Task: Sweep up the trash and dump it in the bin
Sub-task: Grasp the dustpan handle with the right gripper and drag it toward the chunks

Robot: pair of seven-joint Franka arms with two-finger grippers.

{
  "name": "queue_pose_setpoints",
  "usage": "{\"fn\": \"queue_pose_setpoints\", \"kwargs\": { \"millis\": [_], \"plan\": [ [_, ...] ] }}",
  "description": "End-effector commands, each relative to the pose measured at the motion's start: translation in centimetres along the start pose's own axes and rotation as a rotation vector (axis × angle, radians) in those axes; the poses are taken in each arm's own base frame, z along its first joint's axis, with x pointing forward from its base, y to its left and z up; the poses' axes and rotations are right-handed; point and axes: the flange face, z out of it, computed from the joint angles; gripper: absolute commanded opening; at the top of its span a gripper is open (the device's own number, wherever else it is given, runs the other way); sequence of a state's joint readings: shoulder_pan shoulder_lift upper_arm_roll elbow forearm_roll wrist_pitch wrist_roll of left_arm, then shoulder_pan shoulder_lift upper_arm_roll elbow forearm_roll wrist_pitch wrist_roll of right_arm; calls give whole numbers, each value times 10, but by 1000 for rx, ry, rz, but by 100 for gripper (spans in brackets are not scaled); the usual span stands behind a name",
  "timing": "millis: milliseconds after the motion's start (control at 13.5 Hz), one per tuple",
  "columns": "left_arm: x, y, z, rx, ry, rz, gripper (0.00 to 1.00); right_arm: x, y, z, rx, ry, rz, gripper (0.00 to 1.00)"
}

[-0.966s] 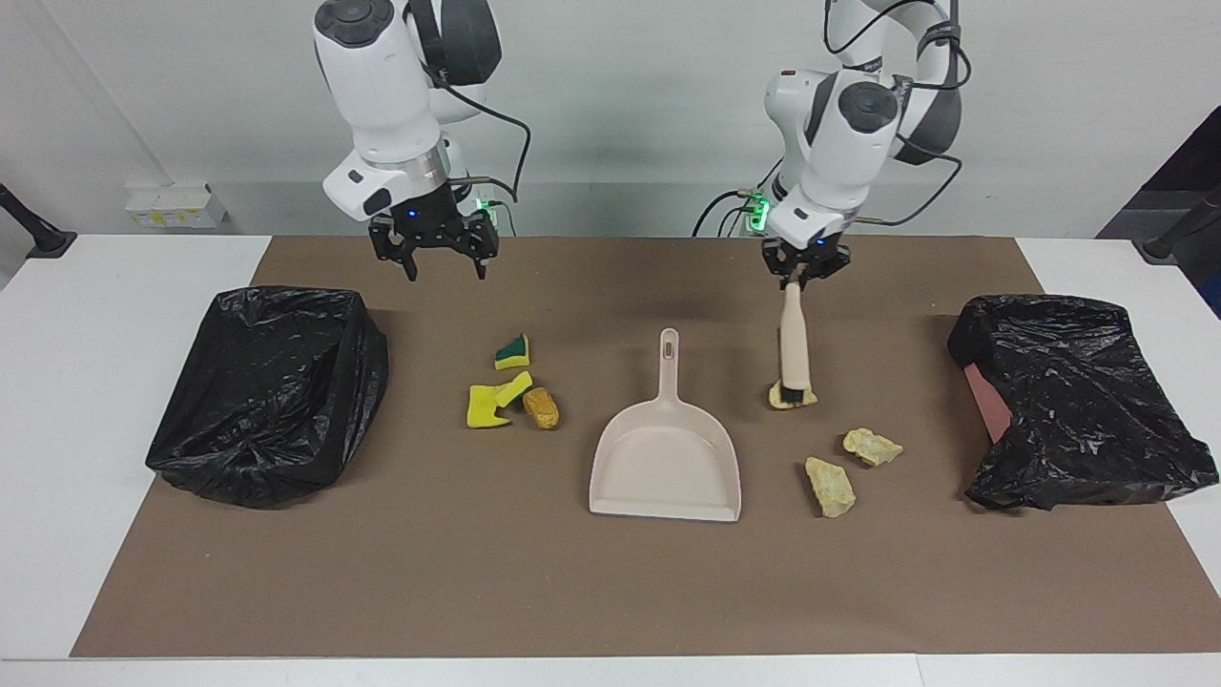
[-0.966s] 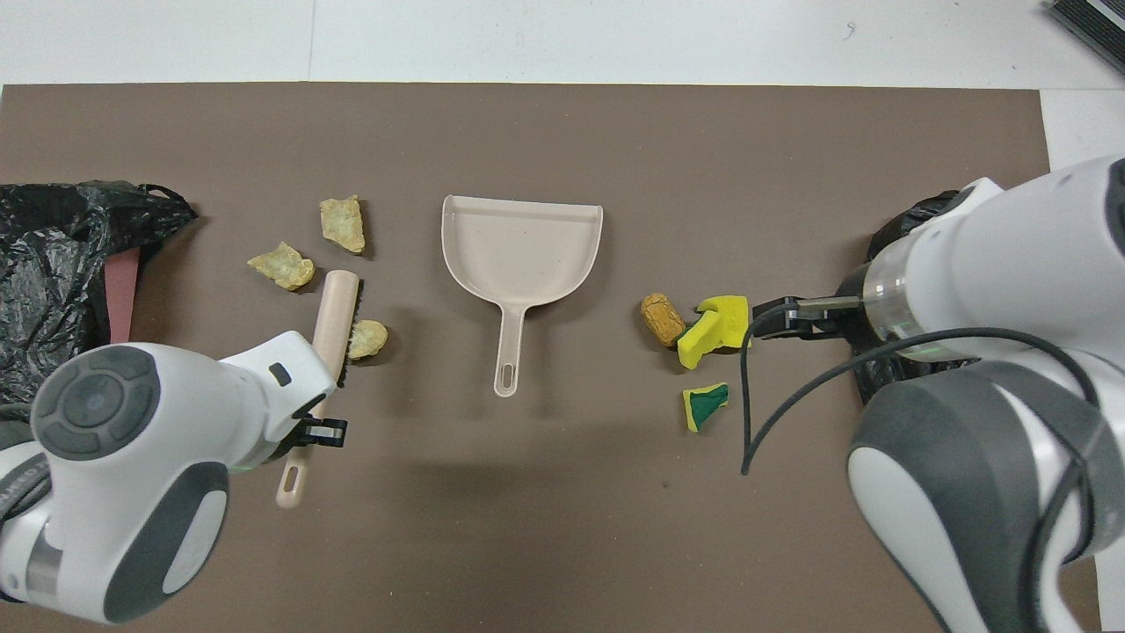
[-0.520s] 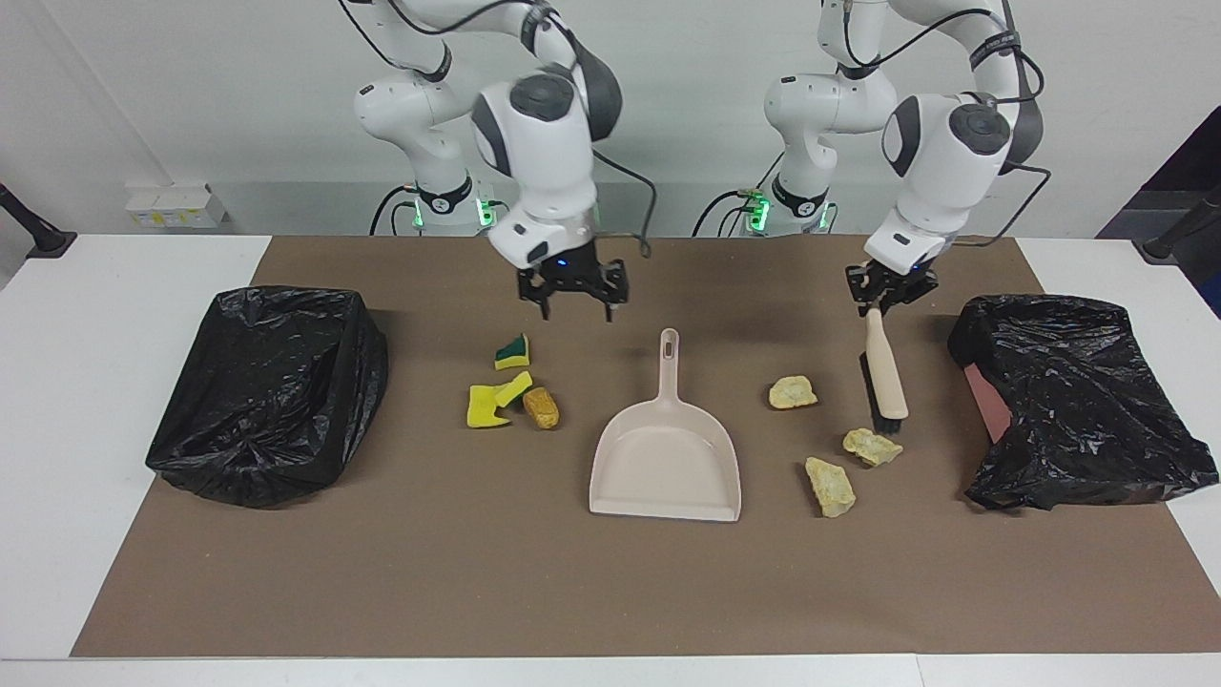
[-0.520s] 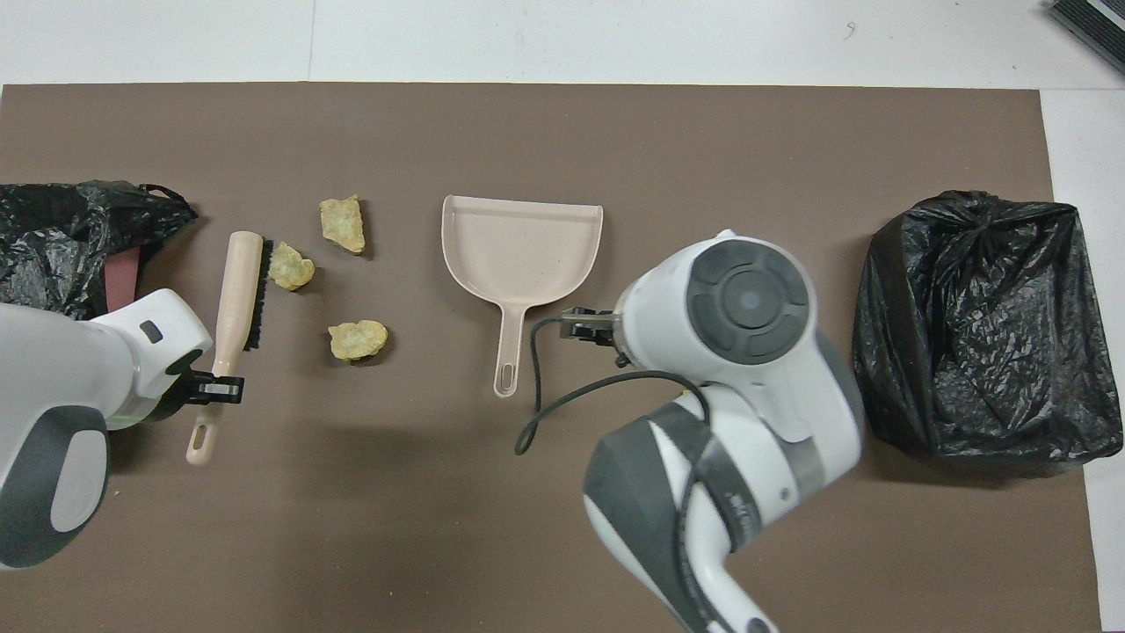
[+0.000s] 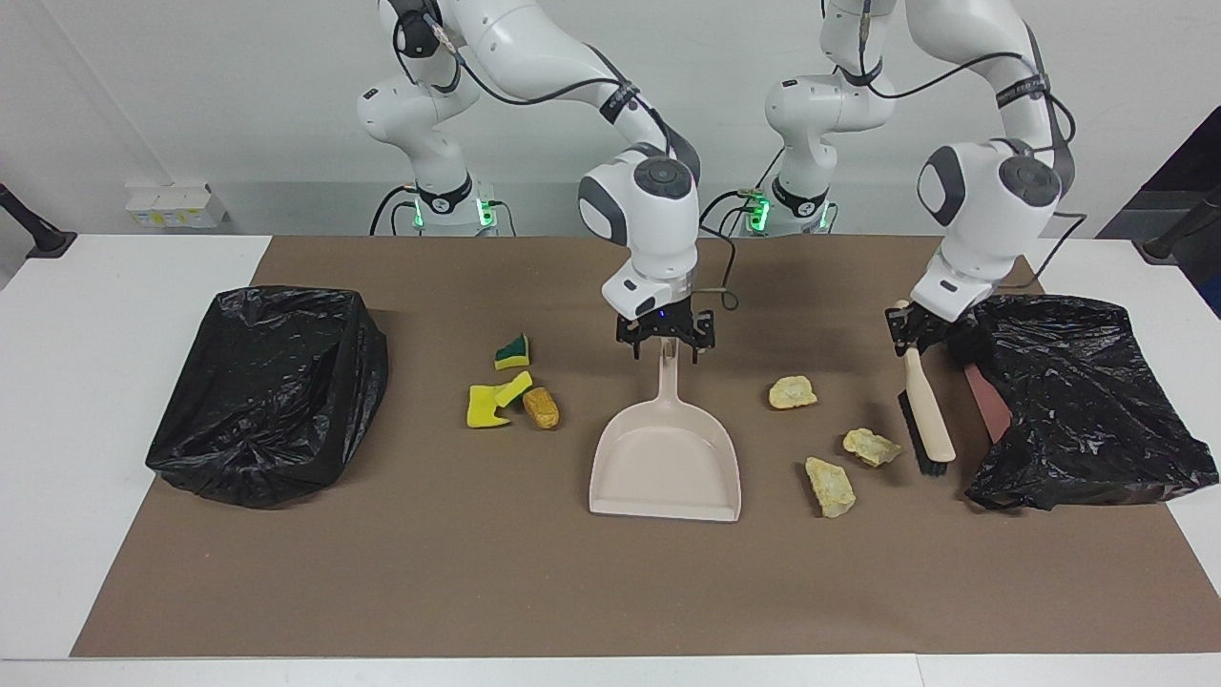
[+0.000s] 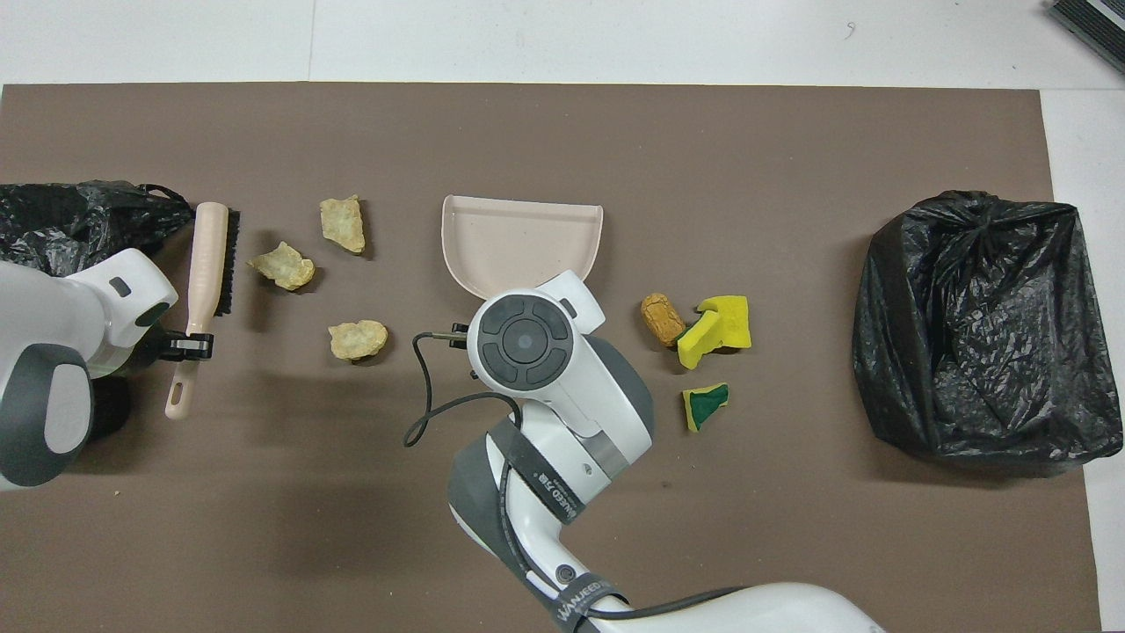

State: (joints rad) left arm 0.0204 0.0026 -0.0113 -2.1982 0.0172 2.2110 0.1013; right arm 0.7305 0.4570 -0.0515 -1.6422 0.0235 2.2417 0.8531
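Bright, even overhead light; soft shadows under arms; both views sharp.

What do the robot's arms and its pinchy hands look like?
Both arms are glossy white with rounded shells, dark grey joint bands and round grey caps. Black cables loop along them. Each ends in a small black two-finger gripper: the right gripper shows a tiny blue light above it, the left gripper none. Green lights glow at the bases, and one band carries white lettering.

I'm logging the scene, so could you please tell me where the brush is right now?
The brush hangs from the left claw at the left arm's end of the table, bristles beside a pale yellow chunk and next to the black bag.
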Motion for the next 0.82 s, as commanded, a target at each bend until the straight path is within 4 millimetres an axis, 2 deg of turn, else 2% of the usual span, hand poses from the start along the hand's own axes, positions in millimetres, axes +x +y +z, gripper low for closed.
{"fn": "queue_pose_setpoints", "kwargs": {
  "millis": [0, 149, 223, 297, 372, 446, 595, 743],
  "plan": [
    [7, -1, 13, 12, -8, 28, 0, 5, 2, 3, -8, 14, -31, 100],
    [-1, 6, 21, 9, -34, 58, 0, -1, 0, 13, -18, 4, -67, 100],
    [-5, 16, 23, 7, -43, 89, 0, -3, -1, 14, -22, 0, -78, 80],
    [-6, 31, 25, 7, -50, 106, 0, -4, -2, 12, -23, 0, -82, 30],
    [-6, 37, 25, 5, -50, 110, 0, -4, -2, 13, -22, 0, -77, 0],
    [-6, 41, 25, -1, -51, 109, 0, -5, -3, 12, -21, -1, -74, 0],
    [-10, 66, 24, 0, -57, 114, 0, -2, 2, 15, -36, -15, -90, 0],
    [-12, 71, 25, 0, -60, 121, 0, 4, 8, 14, -31, -32, -251, 0]
  ]
}}
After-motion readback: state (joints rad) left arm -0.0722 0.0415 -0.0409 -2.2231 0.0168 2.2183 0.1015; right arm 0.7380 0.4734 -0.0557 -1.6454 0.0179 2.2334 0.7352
